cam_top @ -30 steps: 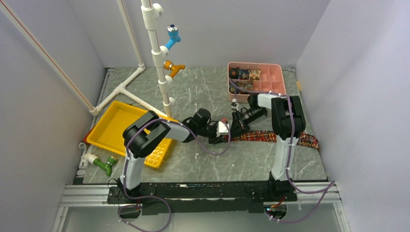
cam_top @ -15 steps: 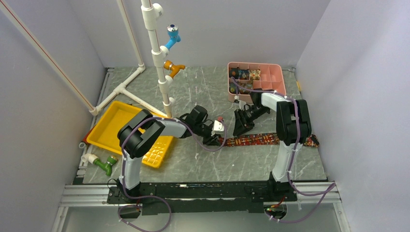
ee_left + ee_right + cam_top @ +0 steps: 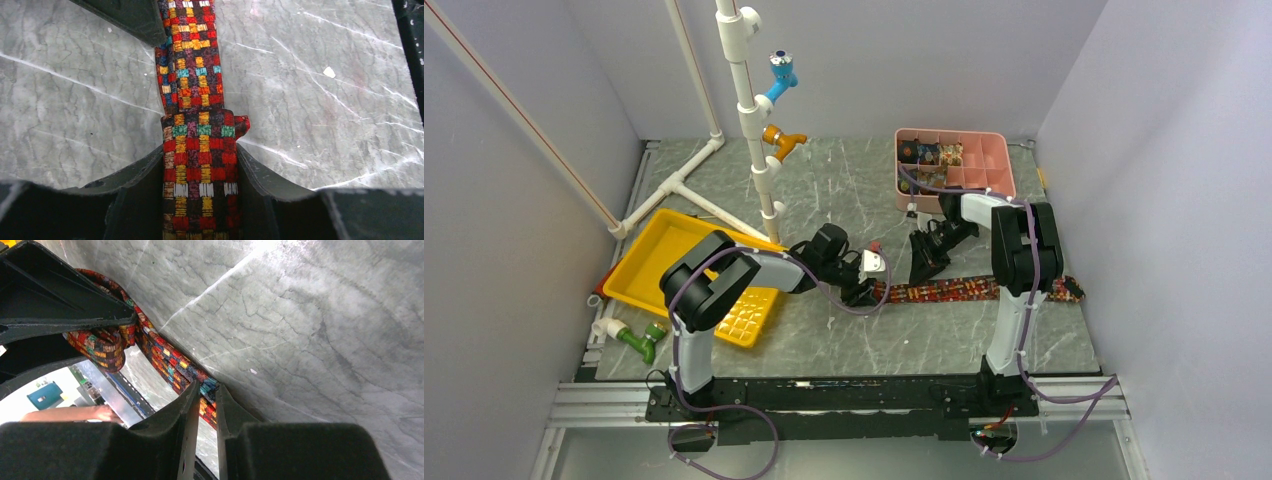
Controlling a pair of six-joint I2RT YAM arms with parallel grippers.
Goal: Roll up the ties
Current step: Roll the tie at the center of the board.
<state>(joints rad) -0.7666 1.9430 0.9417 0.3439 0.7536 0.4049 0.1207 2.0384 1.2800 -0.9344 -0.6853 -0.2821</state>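
One tie point(image 3: 969, 290), checked red, dark and gold, lies as a flat strip across the middle of the table. My left gripper point(image 3: 867, 288) is part open around its folded left end. In the left wrist view that fold sits between my fingers point(image 3: 200, 150) and the strip point(image 3: 192, 75) runs away from me. My right gripper point(image 3: 919, 272) stands at the strip's far edge, a little right of the left one. Its jaws point(image 3: 206, 389) are almost closed with the tie's edge point(image 3: 165, 355) at their tips. The started roll point(image 3: 100, 347) shows under the left finger.
A pink compartment box point(image 3: 999, 150) at the back right holds several small rolled ties point(image 3: 929, 155). A yellow tray point(image 3: 649, 260) lies at the left. A white pipe stand point(image 3: 759, 150) with blue and orange fittings rises at the back. A green fitting point(image 3: 639, 340) lies at the front left.
My left gripper has drawn the tie's end a little to the left, so more of the strip shows. My right gripper has barely moved and is at the strip's far edge.
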